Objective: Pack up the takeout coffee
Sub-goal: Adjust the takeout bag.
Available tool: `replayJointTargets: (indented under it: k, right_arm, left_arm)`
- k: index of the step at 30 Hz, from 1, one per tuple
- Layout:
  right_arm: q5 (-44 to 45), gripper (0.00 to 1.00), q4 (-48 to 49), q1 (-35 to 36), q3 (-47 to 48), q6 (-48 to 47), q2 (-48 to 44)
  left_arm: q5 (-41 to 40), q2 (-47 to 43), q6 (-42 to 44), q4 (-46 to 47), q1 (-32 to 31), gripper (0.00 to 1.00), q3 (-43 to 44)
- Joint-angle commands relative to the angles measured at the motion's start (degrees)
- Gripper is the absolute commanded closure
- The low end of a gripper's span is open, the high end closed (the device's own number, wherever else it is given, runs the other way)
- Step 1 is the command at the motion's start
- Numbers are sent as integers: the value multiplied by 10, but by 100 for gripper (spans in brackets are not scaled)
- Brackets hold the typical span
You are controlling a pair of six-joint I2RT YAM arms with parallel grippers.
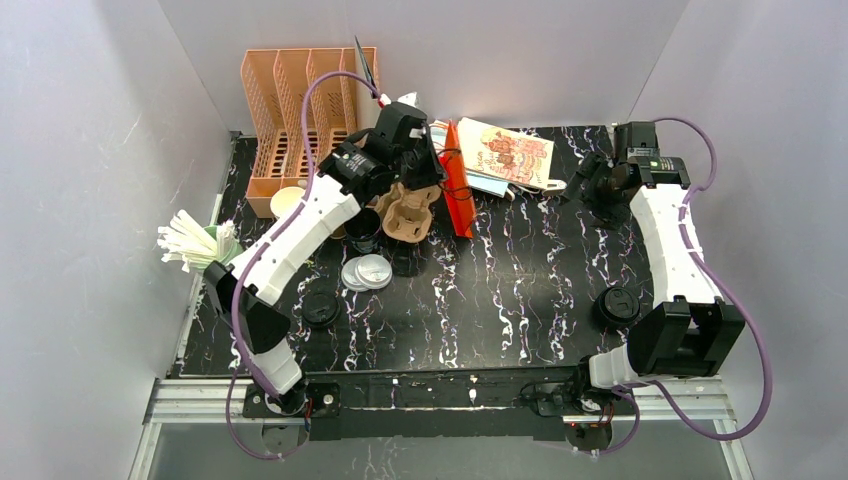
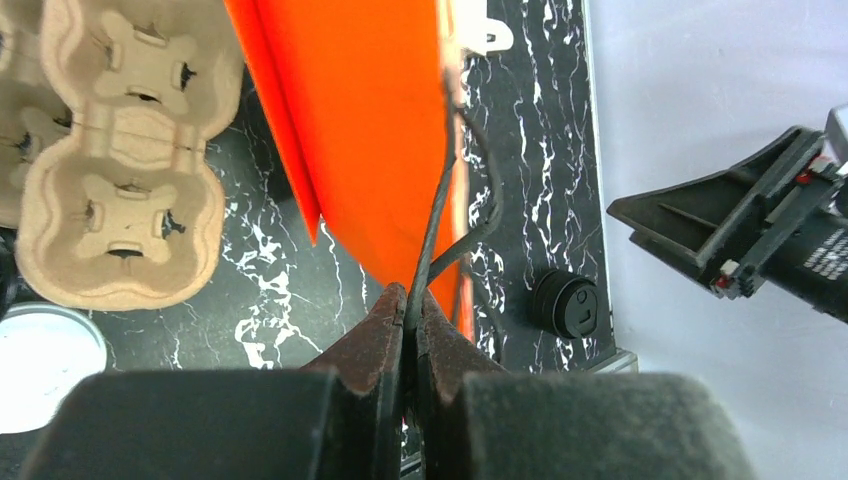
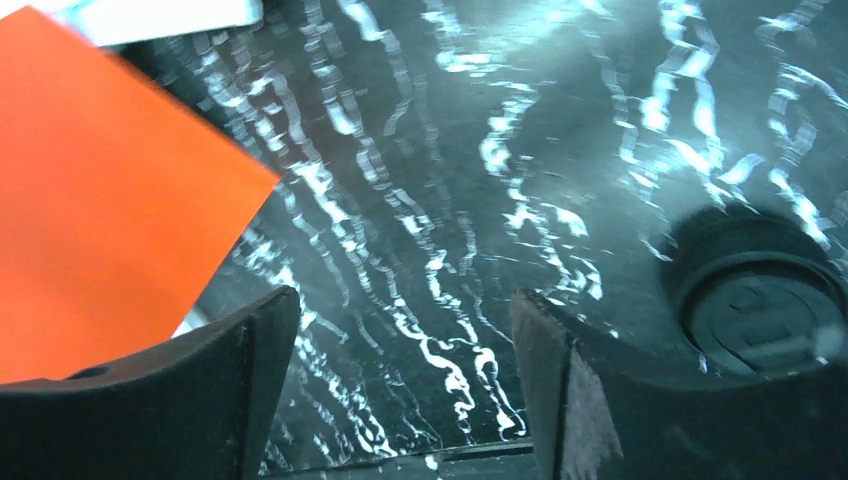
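At the back of the table (image 1: 520, 330), the left gripper (image 2: 408, 300) is clenched on the thin black cord handle (image 2: 432, 215) of the orange bag (image 2: 360, 120), pinching it at the very tips of its fingers. The right gripper (image 3: 400, 330) hangs with its jaws spread wide and grasping nothing, low over the marble top between the bag's edge and a black lid (image 3: 760, 305). The kraft cup (image 1: 287, 203) that is the takeout coffee stands well apart from the bag, at the left beside the orange organizer (image 1: 300, 110) and close against the left arm; it is not yet packed. The main risk, as I judge it, is the cord: so slim a thing held so near the fingertips may slip out if the bag is lifted or tugged, and the bag would flop or topple. A sideways pull could also drag the bag against the pulp cup carrier (image 2: 110, 170) just beside it. If the right gripper goes for the bag's mouth, it may crumple the thin wall instead of opening it. A careless swing of the left arm could knock the kraft cup over.
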Motion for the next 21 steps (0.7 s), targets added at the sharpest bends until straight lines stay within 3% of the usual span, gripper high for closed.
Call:
replayJointTargets:
  k: [1,4,7,16,21]
  right_arm:
    - [-229,23,85,4,16,-52,-20]
    - [-357,28,151,32,0,-49,-30]
    - [-411,35,213,64,-15,-63,-55]
    - [-435,50,315,145,30,-102,-71]
    - [-457,51,326,166,39,-126,-57]
  left_arm:
    - [15,27,-8,1,-21,100,14]
    - [18,39,-10,2,-31,100,26]
    - [21,43,-14,2,-32,100,33]
    - [24,32,-34,3,-32,100,51]
    - [33,28,-45,3,-32,99,53]
